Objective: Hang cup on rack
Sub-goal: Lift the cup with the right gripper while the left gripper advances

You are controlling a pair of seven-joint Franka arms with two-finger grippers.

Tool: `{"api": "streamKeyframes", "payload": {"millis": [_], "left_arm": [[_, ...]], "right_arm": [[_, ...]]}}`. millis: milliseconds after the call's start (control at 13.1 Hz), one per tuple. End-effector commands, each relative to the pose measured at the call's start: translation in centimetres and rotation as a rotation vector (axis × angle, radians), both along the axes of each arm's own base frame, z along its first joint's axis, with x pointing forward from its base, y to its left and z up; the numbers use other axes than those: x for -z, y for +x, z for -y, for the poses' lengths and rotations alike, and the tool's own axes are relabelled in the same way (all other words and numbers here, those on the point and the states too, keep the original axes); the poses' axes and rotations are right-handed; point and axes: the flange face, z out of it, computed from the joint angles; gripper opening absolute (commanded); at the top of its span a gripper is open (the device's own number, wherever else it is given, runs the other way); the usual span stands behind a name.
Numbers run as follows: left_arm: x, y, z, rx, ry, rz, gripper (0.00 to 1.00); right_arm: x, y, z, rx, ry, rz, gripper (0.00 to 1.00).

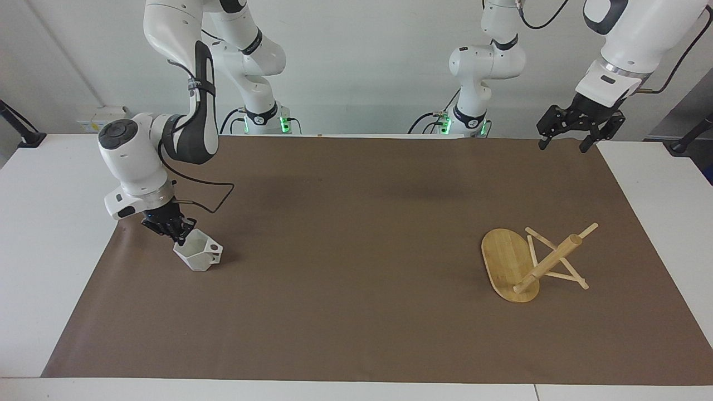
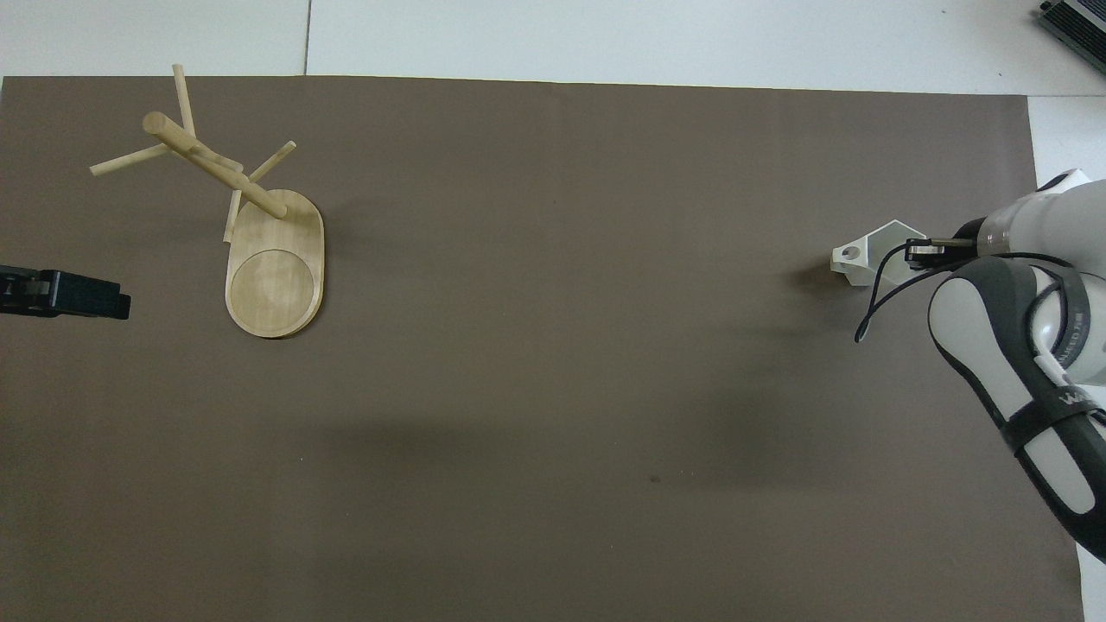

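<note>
Jaws first: the right gripper (image 1: 179, 238) has its jaws clamped on the rim wall of the cup (image 1: 199, 253), while the left gripper (image 1: 574, 131) has its jaws apart and empty, waiting over the middle of the mat's edge at the left arm's end.

The desk (image 1: 39, 262) carries the brown mat, and everything of the task sits on that. The rack (image 1: 532, 262) stands upright toward the left arm's end: its oval base lies flat on the mat, and the post and pegs rise above it. The cup is at the right arm's end, well apart from the rack, tilted in the grip with its handle pointing toward the middle of the mat; its low edge looks to be at or just off the mat, and I cannot tell which.

The step in hand is the pickup of the cup. As I judge it, hanging can work, as the rack stands upright. The next move calls for the right arm to lift the cup and carry it across so the handle's hole can slide onto a peg.
</note>
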Motion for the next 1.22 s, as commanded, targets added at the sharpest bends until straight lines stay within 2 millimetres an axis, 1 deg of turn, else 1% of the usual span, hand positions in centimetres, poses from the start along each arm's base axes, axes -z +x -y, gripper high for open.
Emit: {"api": "streamKeyframes", "payload": {"millis": [0, 76, 229, 305, 534, 687, 840, 916, 993, 1069, 1145], "left_arm": [[0.0, -0.7, -0.2, -0.009, -0.012, 0.005, 1.0], [0.0, -0.7, -0.1, -0.011, -0.012, 0.004, 1.0], [0.0, -0.8, 0.9, 0.011, -0.011, 0.004, 1.0], [0.0, -0.8, 1.1, 0.014, -0.01, 0.003, 1.0], [-0.1, -0.7, 1.7, 0.01, -0.011, 0.016, 1.0], [0.0, -0.8, 2.0, -0.06, -0.012, 0.006, 1.0], [0.1, -1.1, 3.8, -0.222, -0.017, -0.007, 1.0], [0.1, -1.2, 4.2, -0.308, -0.028, -0.017, 1.0], [0.1, -1.4, 5.8, -0.327, -0.054, -0.029, 1.0], [0.0, -1.9, 6.8, -0.34, -0.067, -0.043, 1.0], [0.4, -2.5, 7.7, -0.365, -0.059, -0.065, 1.0]], "right_arm": [[-2.2, 0.4, 0.2, 0.019, 0.005, 0.001, 0.0], [-2.5, 0.5, 0.2, 0.019, 0.005, -0.002, 0.0], [-3.4, 0.6, 0.2, 0.019, 0.007, -0.002, 0.0], [-3.8, 0.6, 0.2, 0.019, 0.007, -0.004, 0.0], [-6.1, 0.5, -0.1, 0.014, 0.012, -0.008, 0.0], [-7.7, 0.6, -0.4, 0.011, 0.014, -0.012, 0.0], [-9.6, 0.8, -0.7, 0.008, 0.018, -0.033, 0.0], [-10.5, 0.8, -0.8, 0.008, 0.019, -0.042, 0.0], [-11.0, 0.8, -1.0, 0.005, 0.021, -0.053, 0.0], [-11.7, 0.7, -1.1, 0.004, 0.023, -0.064, 0.0], [-12.4, 0.7, -1.2, 0.003, 0.023, -0.068, 0.0]]}}
